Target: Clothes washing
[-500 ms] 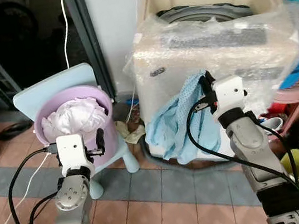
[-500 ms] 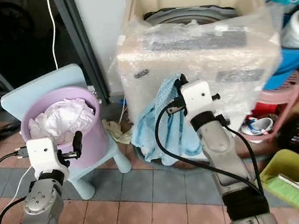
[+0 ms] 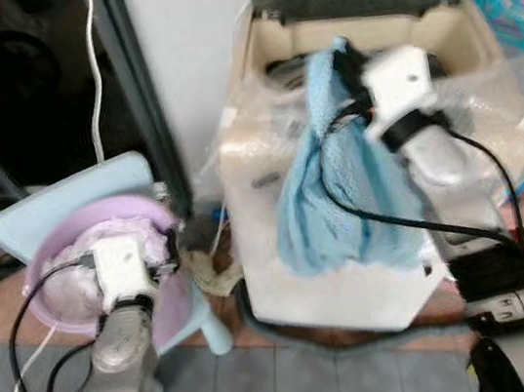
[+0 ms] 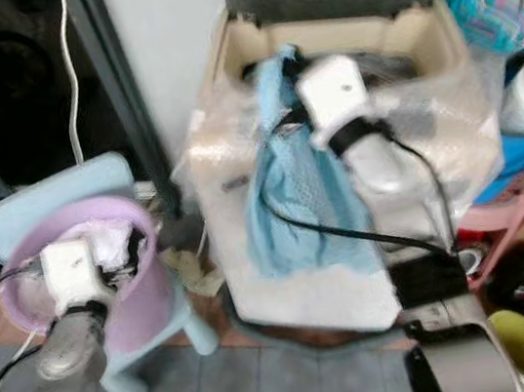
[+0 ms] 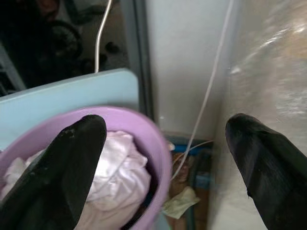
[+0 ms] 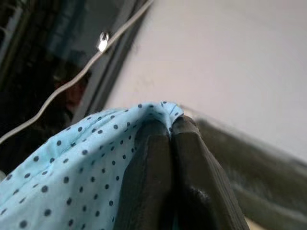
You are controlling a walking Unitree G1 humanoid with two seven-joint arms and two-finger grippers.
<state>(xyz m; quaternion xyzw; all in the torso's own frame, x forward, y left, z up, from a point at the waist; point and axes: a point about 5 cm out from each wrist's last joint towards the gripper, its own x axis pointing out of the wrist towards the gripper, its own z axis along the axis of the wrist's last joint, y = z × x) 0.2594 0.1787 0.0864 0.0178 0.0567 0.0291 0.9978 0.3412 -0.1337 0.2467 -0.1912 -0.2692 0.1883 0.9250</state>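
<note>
presently the right gripper is clamped on the blue dotted cloth, which hangs lengthwise just before the washing machine's open tub, while the left gripper, fingers spread, hovers beside the purple basket.

My head cams look forward and down from above; both eyes share the washing machine, the purple tub on its stool and the tiled floor, right eye slightly offset. Both blurred. My left wrist cam looks along its spread fingers, close over the tub rim toward the wall. My right wrist cam sits tight behind its closed fingers pinching the blue cloth, angled up at the wall.
</note>
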